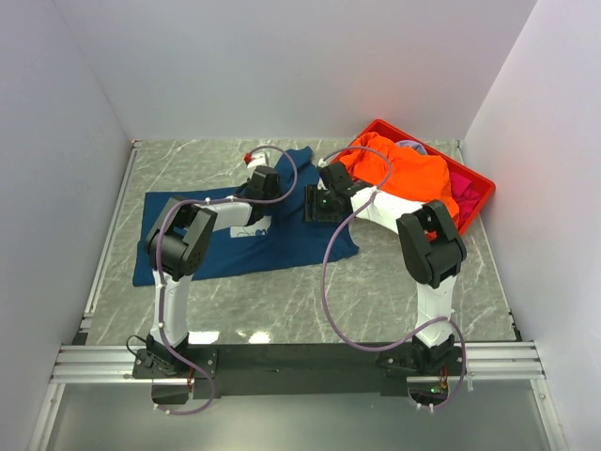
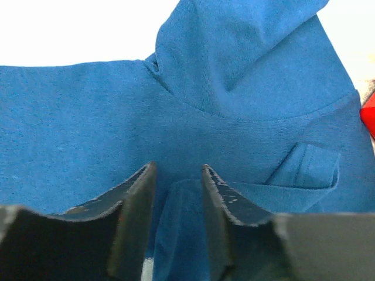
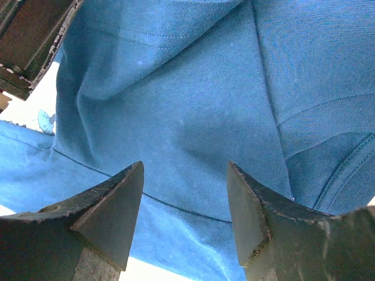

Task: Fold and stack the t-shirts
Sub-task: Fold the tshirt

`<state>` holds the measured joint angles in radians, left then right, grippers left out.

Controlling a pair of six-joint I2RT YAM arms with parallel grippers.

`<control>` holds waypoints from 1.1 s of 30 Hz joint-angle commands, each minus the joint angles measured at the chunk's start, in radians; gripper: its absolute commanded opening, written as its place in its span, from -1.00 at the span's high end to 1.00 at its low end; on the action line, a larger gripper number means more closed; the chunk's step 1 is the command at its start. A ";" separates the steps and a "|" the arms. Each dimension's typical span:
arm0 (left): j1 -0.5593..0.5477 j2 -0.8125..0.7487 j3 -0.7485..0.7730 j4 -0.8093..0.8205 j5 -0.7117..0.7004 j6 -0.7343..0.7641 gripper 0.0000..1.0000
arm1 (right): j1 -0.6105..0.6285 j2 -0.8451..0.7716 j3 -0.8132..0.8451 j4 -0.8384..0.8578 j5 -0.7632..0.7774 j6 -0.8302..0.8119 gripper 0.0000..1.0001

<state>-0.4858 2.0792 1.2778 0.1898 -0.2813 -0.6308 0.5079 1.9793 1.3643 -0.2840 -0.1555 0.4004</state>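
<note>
The navy-blue t-shirt (image 1: 235, 249) lies spread on the marble table, one sleeve pointing toward the back. My left gripper (image 1: 258, 169) is down on its upper part. In the left wrist view the left gripper (image 2: 179, 170) has its jaws partly open over the blue cloth (image 2: 246, 70), with nothing pinched between them. My right gripper (image 1: 317, 205) rests at the shirt's right shoulder. In the right wrist view it (image 3: 185, 167) stands open over smooth blue cloth (image 3: 193, 88), pinching nothing. The orange t-shirt (image 1: 404, 174) is heaped over the crate, with a magenta-pink one (image 1: 462, 193) under it.
A red plastic crate (image 1: 483, 184) sits at the back right and holds the other shirts. White walls close in the table on the left, back and right. The metal rail with both arm bases runs along the near edge.
</note>
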 commanded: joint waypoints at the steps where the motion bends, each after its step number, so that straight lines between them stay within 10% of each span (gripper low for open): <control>1: 0.001 0.010 0.032 -0.003 0.025 -0.001 0.18 | 0.004 -0.011 -0.016 0.029 -0.001 0.005 -0.31; 11: 0.000 0.035 0.052 -0.007 0.051 -0.010 0.28 | 0.003 -0.016 -0.022 0.029 -0.001 0.005 -0.31; 15: 0.001 0.021 0.042 -0.004 0.034 -0.018 0.99 | 0.004 -0.016 -0.024 0.026 0.002 0.005 -0.31; 33: 0.046 -0.077 -0.017 0.000 -0.053 -0.049 0.99 | 0.003 -0.002 -0.027 0.003 0.024 0.006 -0.31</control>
<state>-0.4564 2.0758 1.2755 0.1696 -0.3065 -0.6670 0.5079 1.9793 1.3403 -0.2840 -0.1467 0.4034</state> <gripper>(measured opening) 0.013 0.654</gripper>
